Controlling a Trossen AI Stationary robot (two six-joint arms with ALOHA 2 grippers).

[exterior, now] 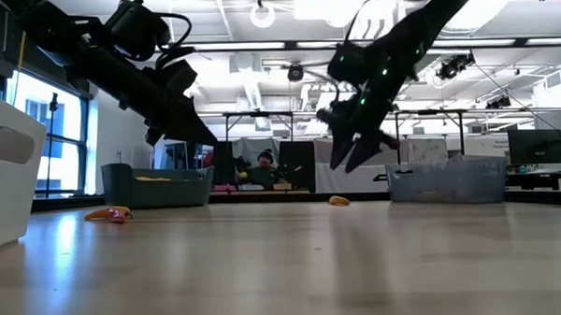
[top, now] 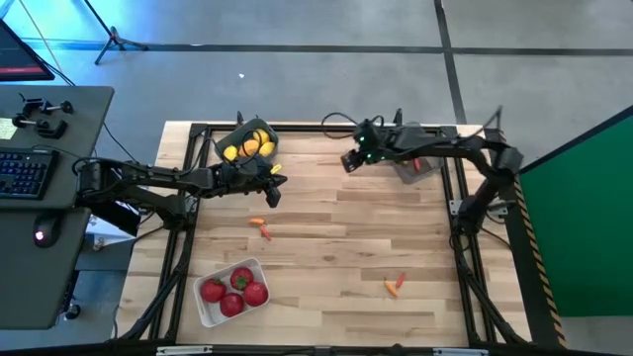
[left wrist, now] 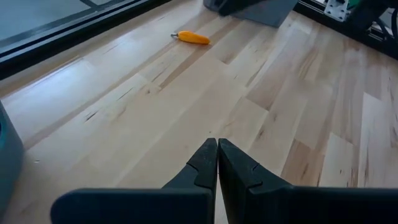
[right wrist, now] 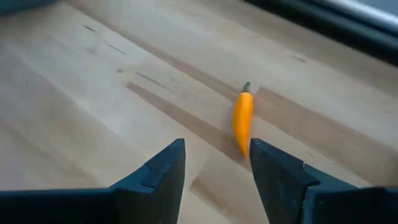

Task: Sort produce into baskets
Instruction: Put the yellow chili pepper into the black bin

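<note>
My right claw [right wrist: 214, 165] hangs parted and empty over the surface [right wrist: 93, 93], with an orange pepper [right wrist: 242, 118] lying flat just ahead of it. The pepper looks light, smooth and thin, likely to roll or squirt out, so I'd pinch it across its thicker middle, not the stem. My left claw [left wrist: 217, 163] is shut, empty, near the lemon basket [top: 240, 133].

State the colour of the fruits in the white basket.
Red; the fruits in the white basket show best in the high view.
</note>
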